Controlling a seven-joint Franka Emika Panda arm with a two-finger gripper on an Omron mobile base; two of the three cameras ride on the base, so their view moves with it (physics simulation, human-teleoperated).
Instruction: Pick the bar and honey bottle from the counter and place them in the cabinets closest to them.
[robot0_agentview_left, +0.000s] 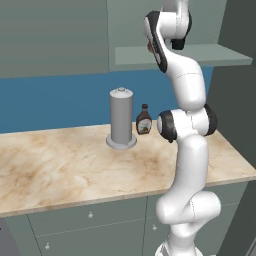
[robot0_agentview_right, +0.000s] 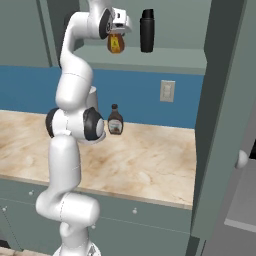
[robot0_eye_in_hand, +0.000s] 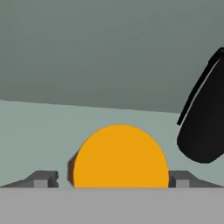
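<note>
The honey bottle (robot0_agentview_right: 116, 45), amber with a yellow cap, stands on the shelf (robot0_agentview_right: 170, 58) of the open cabinet above the counter (robot0_agentview_right: 150, 162). My gripper (robot0_agentview_right: 116, 36) is over it, reaching into the cabinet. In the hand view the round yellow cap (robot0_eye_in_hand: 120, 155) lies between my gripper (robot0_eye_in_hand: 113, 180) fingers, which stand spread, with a small gap on the left side. From the left base view the arm hides most of the bottle; only a reddish sliver (robot0_agentview_left: 149, 47) shows by the shelf (robot0_agentview_left: 205, 54). The bar is out of view.
A black bottle (robot0_agentview_right: 146, 31) stands on the same shelf just right of the honey bottle, and it looms at the right of the hand view (robot0_eye_in_hand: 205, 127). A dark brown bottle (robot0_agentview_left: 144, 120) and a grey canister (robot0_agentview_left: 121, 118) stand on the counter (robot0_agentview_left: 75, 165). The open cabinet door (robot0_agentview_right: 220, 125) juts out on the right.
</note>
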